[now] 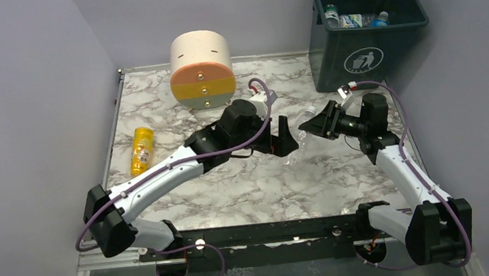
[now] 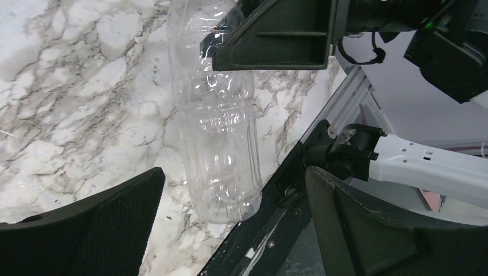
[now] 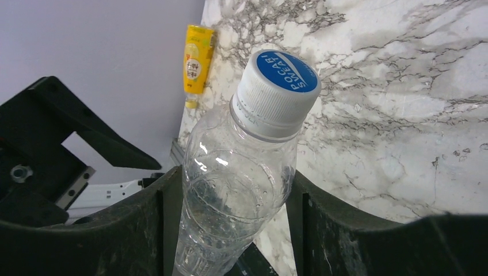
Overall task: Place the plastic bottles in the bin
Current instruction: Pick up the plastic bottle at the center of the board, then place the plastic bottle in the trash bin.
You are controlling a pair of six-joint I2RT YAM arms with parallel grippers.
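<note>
My right gripper (image 1: pixel 312 125) is shut on a clear, label-free plastic bottle (image 1: pixel 297 147) with a white and blue cap (image 3: pixel 280 76), holding it near its shoulder above the table's middle right. In the left wrist view the bottle (image 2: pixel 218 132) hangs with its base between my left gripper's (image 2: pixel 233 181) open jaws, which stand apart from it. My left gripper (image 1: pixel 286 137) sits just left of the bottle. A yellow bottle (image 1: pixel 141 150) lies at the table's left edge and also shows in the right wrist view (image 3: pixel 197 54). The dark teal bin (image 1: pixel 355 58) stands at the back right with several bottles (image 1: pixel 350 20) inside.
A cream cylindrical drawer unit (image 1: pixel 201 69) with orange, yellow and green fronts stands at the back centre. Purple walls close in on the left, back and right. The black frame rail (image 1: pixel 270 232) runs along the near edge.
</note>
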